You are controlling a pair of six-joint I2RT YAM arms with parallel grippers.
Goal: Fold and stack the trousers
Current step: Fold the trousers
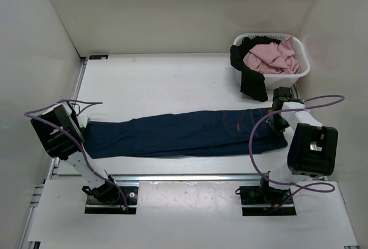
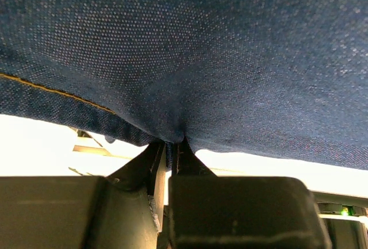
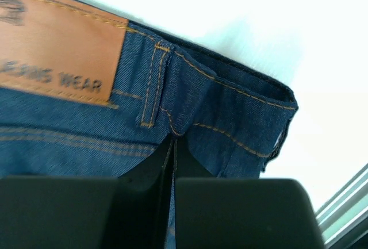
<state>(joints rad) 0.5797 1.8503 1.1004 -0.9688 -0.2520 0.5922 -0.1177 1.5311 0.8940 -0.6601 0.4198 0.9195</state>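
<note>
left pincer (image 2: 171,143), right pincer (image 3: 173,140) on trousers (image 1: 184,134)

patch (image 3: 57,42) cropped, trousers (image 1: 184,134) hem seemingly under left arm (image 1: 60,134)

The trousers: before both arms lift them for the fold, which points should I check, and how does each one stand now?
1. Left gripper shut on the trousers at the leg end: ok.
2. Right gripper shut on the waist end, near the tan patch: ok.
3. Trousers lying straight and flat between the arms: ok.
4. Every cloth layer caught in each grip: cannot tell.
5. Black garment hanging from the basket apart from the trousers: ok, though near.
</note>
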